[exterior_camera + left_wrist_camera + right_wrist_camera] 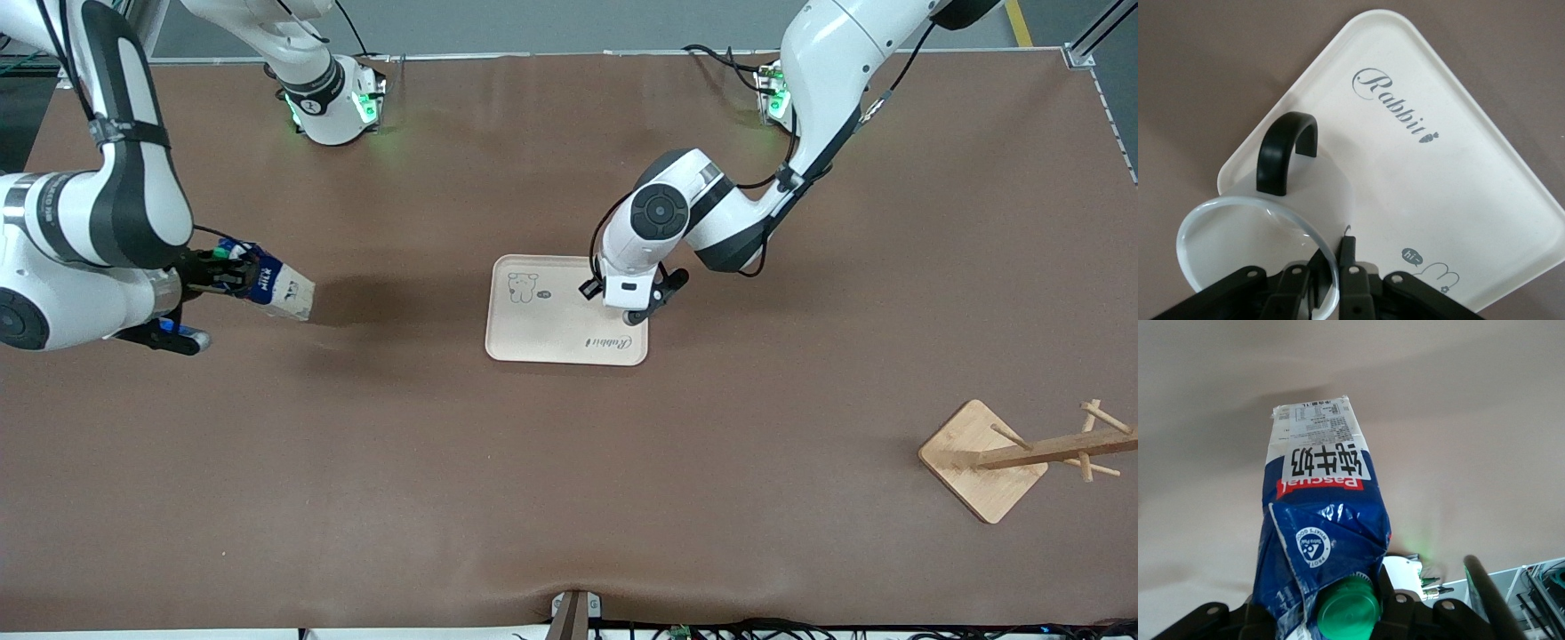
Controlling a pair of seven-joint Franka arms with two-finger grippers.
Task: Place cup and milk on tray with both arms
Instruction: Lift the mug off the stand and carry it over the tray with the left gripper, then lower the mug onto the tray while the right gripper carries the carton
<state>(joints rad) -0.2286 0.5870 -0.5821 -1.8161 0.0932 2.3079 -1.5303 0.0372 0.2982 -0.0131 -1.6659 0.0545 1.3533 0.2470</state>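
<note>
Left gripper (1331,277) over the tray (533,333), clamped on the rim of the cup (1218,227), cup hidden under the arm from the front, right gripper (218,271) gripping the tilted milk (276,289) aloft, well away from the tray toward the right arm's end, fingers mostly hidden by the carton.

Surface: broad brown matte table (533,480).
Middle: flat cream-coloured rectangular tray (542,324) with rounded corners, bear drawing and "Rabbit" script, lying directly on the table.
Left arm's end, nearer the front camera: square wooden rack base (978,458) with pegged post, well apart from the tray.
</note>
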